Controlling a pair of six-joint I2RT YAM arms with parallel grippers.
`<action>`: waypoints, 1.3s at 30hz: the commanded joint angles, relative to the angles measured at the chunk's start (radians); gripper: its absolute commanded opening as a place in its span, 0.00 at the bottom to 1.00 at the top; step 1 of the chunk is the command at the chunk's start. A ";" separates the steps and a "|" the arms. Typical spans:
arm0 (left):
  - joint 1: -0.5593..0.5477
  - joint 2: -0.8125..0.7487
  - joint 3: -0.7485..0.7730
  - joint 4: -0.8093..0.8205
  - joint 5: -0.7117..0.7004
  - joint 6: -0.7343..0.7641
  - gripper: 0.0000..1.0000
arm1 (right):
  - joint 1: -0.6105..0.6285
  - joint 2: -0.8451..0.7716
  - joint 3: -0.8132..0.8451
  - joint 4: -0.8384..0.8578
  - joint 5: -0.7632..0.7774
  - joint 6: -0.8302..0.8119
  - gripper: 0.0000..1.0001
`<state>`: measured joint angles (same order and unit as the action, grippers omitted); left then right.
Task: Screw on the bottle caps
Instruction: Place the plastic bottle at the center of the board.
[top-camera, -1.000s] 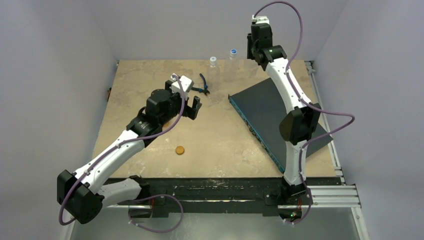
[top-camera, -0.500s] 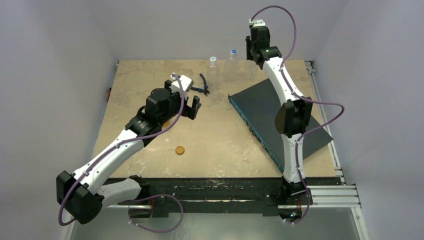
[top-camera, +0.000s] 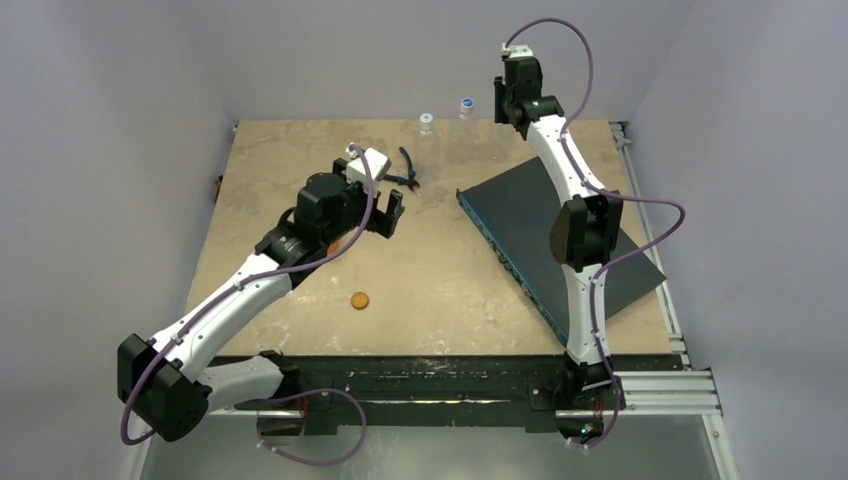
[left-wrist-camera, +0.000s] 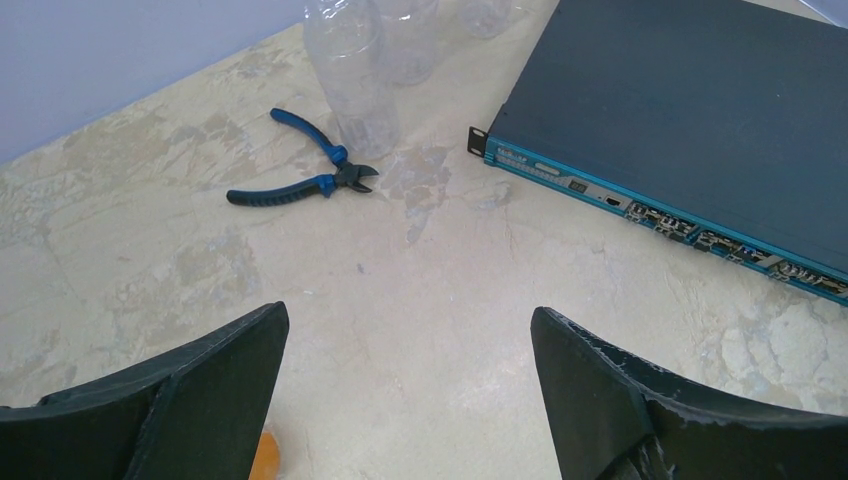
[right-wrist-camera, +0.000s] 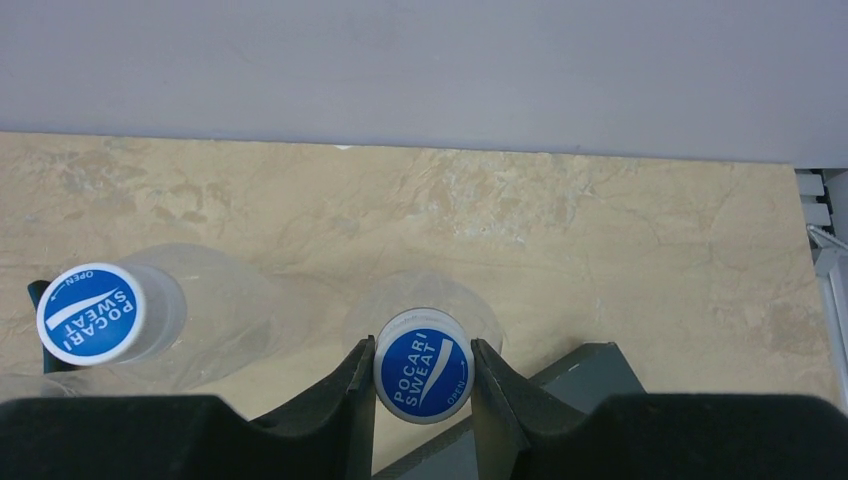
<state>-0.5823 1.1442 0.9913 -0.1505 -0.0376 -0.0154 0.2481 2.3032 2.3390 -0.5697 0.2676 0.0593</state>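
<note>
Right pincer pinches a blue cap on a clear bottle at the back of the table. A second bottle with a second cap on stands just beside it. Left pincer is spread wide above the table and holds nothing. Pliers lie ahead of it. An orange cap lies flat nearer the front, well apart from both pincers.

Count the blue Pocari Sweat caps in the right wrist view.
2. The centre cap sits gripped in the right end effector, atop a clear bottle; the left cap tops a second bottle near the picture's left edge. Others may be hidden beyond the frame.
</note>
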 joint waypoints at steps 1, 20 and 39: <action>0.008 0.005 0.045 0.013 0.011 -0.016 0.91 | -0.009 -0.016 -0.010 -0.001 -0.020 0.013 0.15; 0.009 0.016 0.052 0.003 0.011 -0.020 0.92 | -0.014 0.013 0.000 0.008 -0.033 0.019 0.48; 0.010 0.021 0.051 0.002 0.010 -0.025 0.92 | -0.017 0.019 0.015 0.019 -0.045 0.020 0.55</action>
<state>-0.5781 1.1652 0.9970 -0.1585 -0.0334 -0.0257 0.2344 2.3127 2.3344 -0.5591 0.2401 0.0711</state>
